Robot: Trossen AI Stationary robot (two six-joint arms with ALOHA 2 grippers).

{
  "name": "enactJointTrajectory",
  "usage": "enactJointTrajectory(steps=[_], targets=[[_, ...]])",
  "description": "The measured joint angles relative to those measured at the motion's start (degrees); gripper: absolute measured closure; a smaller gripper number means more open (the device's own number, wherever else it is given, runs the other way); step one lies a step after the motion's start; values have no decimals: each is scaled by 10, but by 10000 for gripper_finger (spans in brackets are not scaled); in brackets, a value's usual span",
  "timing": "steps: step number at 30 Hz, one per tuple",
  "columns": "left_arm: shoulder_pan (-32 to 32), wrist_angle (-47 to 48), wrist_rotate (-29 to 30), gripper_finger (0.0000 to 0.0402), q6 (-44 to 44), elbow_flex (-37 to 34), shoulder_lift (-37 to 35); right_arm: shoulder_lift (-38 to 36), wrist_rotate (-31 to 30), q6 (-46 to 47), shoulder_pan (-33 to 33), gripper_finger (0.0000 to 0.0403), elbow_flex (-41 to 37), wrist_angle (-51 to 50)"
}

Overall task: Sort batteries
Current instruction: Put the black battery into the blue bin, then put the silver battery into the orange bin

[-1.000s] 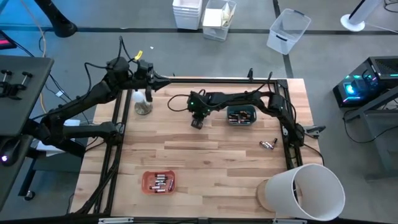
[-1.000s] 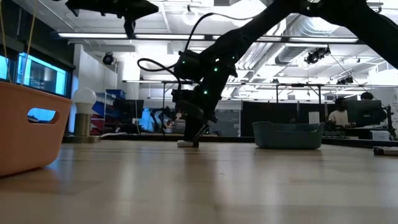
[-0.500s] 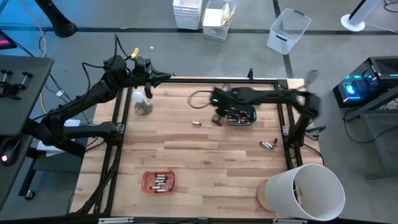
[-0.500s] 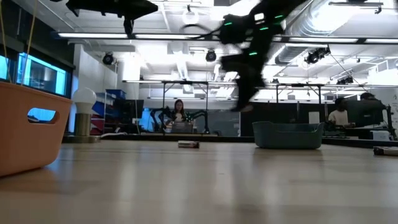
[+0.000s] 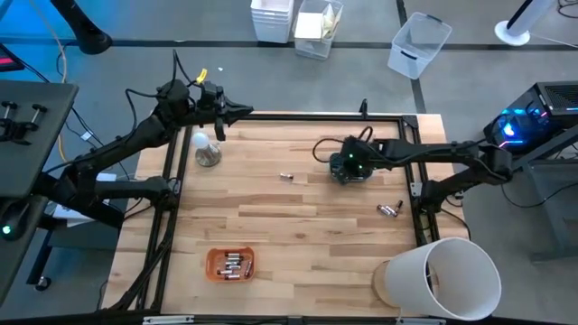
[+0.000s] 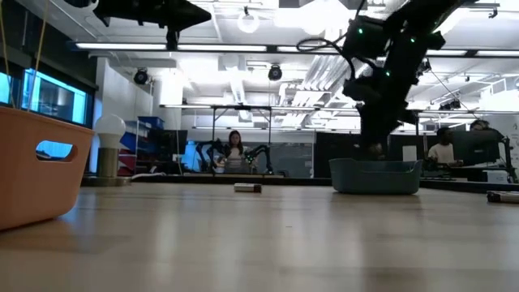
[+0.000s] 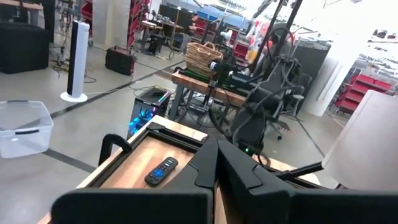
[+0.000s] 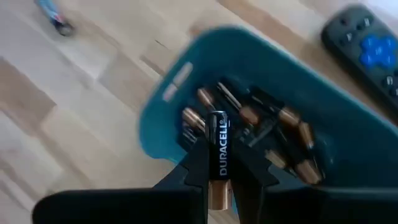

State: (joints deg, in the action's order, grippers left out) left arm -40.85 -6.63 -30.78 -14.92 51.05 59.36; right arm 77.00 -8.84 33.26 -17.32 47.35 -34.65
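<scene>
Since a second ago, your right arm has left the middle of the table and swung across to hover over the teal bin (image 5: 350, 169), leaving one loose battery (image 5: 286, 177) lying alone on the wood where it had been working.

Start closest in: the right gripper (image 8: 219, 167) is clamped on a Duracell battery (image 8: 219, 155), with the fingers narrow on either side of the cell. The cell's long axis runs along the fingers, copper end back toward the wrist and black end pointing out beyond the tips. Just past that black end lies the teal bin, with a heap of copper-topped cells (image 8: 273, 134) already inside. So the relation that matters is straight ahead along the battery's own axis: the bin mouth sits directly under and beyond the tips, and my judgement is that a release here would drop the cell in among the others.

Farther out, two more batteries (image 5: 389, 209) lie together near the right edge of the table, close to your right arm. The orange tray (image 5: 230, 264) with its sorted cells sits near the front edge.

Farthest away, the left gripper (image 5: 226, 112) waits above the back left corner by the light bulb (image 5: 202, 142); its fingers sit pressed together and empty.
</scene>
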Motion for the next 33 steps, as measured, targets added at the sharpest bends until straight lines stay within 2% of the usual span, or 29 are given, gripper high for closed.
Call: enactJointTrajectory(steps=[3,7,9,12,14,16,20,24,26,33], targets=[[0,-2,0,401,0,0,5,0,-8,30,-1,345,-10,-3],[0,-2,0,401,-10,0,7,0,-5,33,-4,255,-8,-19],[0,-2,0,401,-10,0,7,-2,17,8,-4,215,3,-32],[0,-3,0,401,-9,0,7,-4,55,-29,-4,180,37,-80],[0,-5,0,401,-7,0,7,-6,60,-39,6,172,57,-106],[0,-4,0,401,-4,0,8,-7,63,-51,21,170,69,-92],[1,-2,0,401,-14,0,16,14,79,-81,45,169,73,67],[10,-3,0,402,-15,0,19,105,80,-92,42,168,75,227],[17,-2,0,401,-15,0,19,167,80,-95,35,168,97,266],[47,47,-1,401,-12,0,19,340,88,-217,41,167,234,251]])
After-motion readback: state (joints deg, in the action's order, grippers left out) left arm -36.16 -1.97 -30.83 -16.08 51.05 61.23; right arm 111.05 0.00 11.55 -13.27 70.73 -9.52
